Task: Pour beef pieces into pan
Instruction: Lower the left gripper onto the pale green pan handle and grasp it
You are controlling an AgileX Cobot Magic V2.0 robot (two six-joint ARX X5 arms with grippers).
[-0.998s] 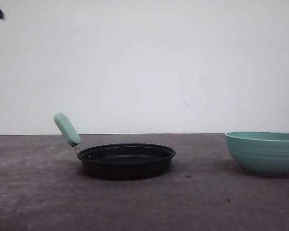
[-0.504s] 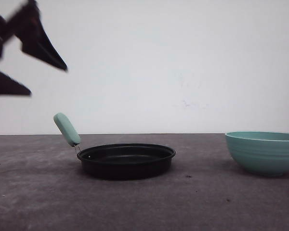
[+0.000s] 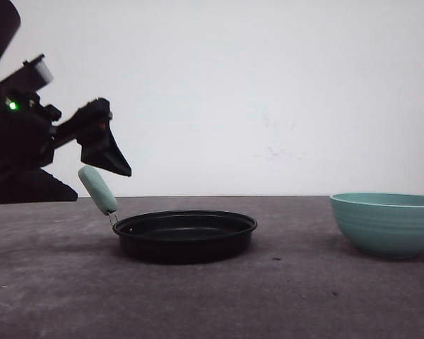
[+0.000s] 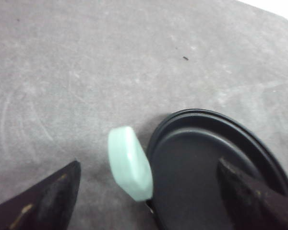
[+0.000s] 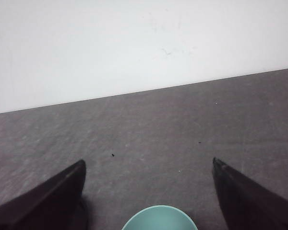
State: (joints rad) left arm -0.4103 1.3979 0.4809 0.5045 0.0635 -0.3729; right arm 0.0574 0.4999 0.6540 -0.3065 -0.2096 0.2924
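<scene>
The pan [image 3: 185,235] sits on the desk [image 3: 212,304] left of centre, its handle [image 3: 97,189] rising up and to the left. The bowl [image 3: 386,224] stands well apart at the desk's right edge. The left gripper [image 3: 92,159] hangs just above the handle.
</scene>
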